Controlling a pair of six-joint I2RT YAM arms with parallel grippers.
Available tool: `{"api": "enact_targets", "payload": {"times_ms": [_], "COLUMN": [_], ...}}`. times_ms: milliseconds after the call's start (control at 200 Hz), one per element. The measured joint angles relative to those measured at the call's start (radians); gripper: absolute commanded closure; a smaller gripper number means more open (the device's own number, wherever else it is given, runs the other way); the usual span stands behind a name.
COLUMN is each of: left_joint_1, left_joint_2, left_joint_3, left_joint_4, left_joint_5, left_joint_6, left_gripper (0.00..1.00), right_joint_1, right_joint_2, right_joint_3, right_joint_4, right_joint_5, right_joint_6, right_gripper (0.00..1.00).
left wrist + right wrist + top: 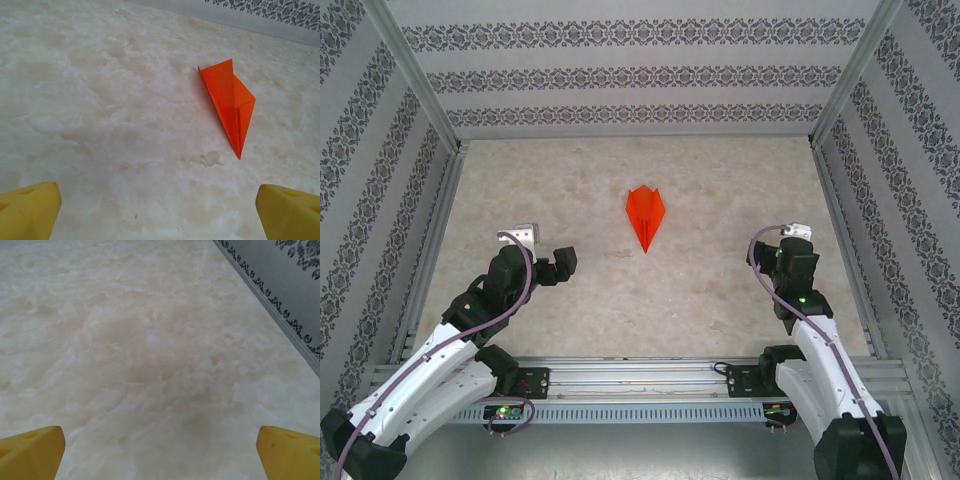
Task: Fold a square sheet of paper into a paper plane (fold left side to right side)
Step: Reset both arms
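Marbled beige tabletop (560, 190) w/ patterned walls (640, 70); paper plane (646, 212) lies flat ctr.

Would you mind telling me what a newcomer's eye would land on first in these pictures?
The bright orange paper plane lies alone in the middle of the table, its tip pointing toward the near edge. The left gripper and right gripper sit open on either side, apart from it, holding nothing.

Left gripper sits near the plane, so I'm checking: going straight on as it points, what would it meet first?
Likely bare table; the paper plane lies right of the line from the left gripper, depth unclear.
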Motion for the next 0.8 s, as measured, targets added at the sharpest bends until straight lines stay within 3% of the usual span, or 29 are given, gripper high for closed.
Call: {"api": "enact_targets", "payload": {"times_ms": [320, 804], "left_joint_1": [0.0, 0.014], "left_joint_2": [0.0, 0.03], "left_joint_3": [0.002, 0.013], "left_joint_4": [-0.003, -0.006], "left_joint_5": [-0.006, -0.011], "left_joint_6": [0.011, 0.02], "left_gripper": [0.0, 0.0], "right_joint_1": [-0.054, -0.099], "right_joint_2": [0.19, 0.53], "right_joint_3": [-0.123, -0.127], "right_joint_4": [0.393, 0.875], "right_joint_5": [-0.091, -0.236], "right_joint_6": [-0.057, -0.071], "right_gripper": [0.02, 0.02]}}
